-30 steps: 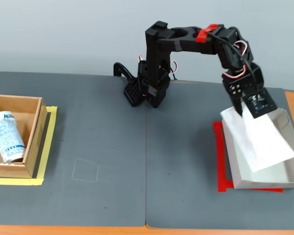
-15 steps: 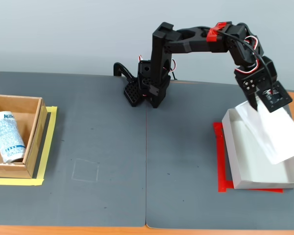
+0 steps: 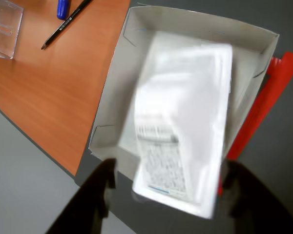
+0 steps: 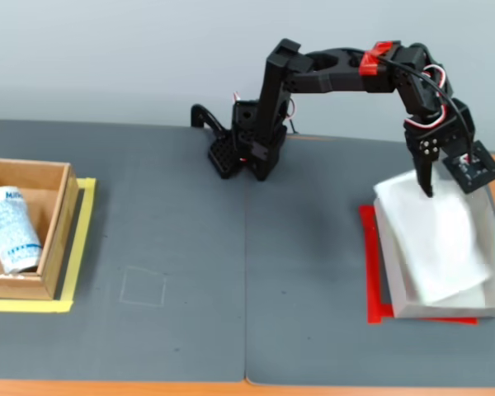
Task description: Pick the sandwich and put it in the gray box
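Sandwich [image 4: 436, 239] lies over the gray box [image 4: 445, 308] at the right of the fixed view, below and in front of the gripper [image 4: 445, 183], motion-blurred and apparently loose. In the wrist view the sandwich [image 3: 185, 122] sits between and beyond the two dark fingers [image 3: 100, 195], which stand wide apart with visible gaps on both sides of the package, so the gripper [image 3: 168, 204] is spread open and grips nothing. The package is a flat white plastic wedge, smooth and slightly glossy, with a gray printed label at the end nearest the wrist camera. The gray box [image 3: 112, 102] is a shallow tray of pale matte cardboard with low folded walls, resting on a strip of red tape [image 4: 371, 272] on the dark gray mat [image 4: 190, 247]. At the left of the fixed view a deeper brown cardboard box [image 4: 54, 239], bordered by yellow tape, holds a white-blue milk carton [image 4: 11, 231]. The wrist view also shows a black pen [image 3: 63, 24] on the orange wooden tabletop [image 3: 44, 92].
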`<state>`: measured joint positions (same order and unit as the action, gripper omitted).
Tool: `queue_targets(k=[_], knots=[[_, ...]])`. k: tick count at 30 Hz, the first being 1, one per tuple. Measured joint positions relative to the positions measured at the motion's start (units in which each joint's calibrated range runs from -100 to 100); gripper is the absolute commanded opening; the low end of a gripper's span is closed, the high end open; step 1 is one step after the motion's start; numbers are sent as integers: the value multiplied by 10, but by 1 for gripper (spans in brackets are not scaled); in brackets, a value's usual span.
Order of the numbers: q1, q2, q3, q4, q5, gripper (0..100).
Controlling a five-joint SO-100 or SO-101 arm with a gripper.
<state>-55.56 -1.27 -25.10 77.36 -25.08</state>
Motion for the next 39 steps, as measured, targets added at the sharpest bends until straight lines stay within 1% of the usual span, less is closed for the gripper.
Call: queue_targets(k=[10, 12, 16, 24, 33, 39], knots=[[9, 0, 0, 0, 6, 28], [15, 0, 0, 0, 16, 24], [41, -29, 22, 0, 36, 14], [122, -168, 178, 0, 86, 2], [231, -326, 350, 0, 143, 2], [326, -441, 480, 0, 150, 2]])
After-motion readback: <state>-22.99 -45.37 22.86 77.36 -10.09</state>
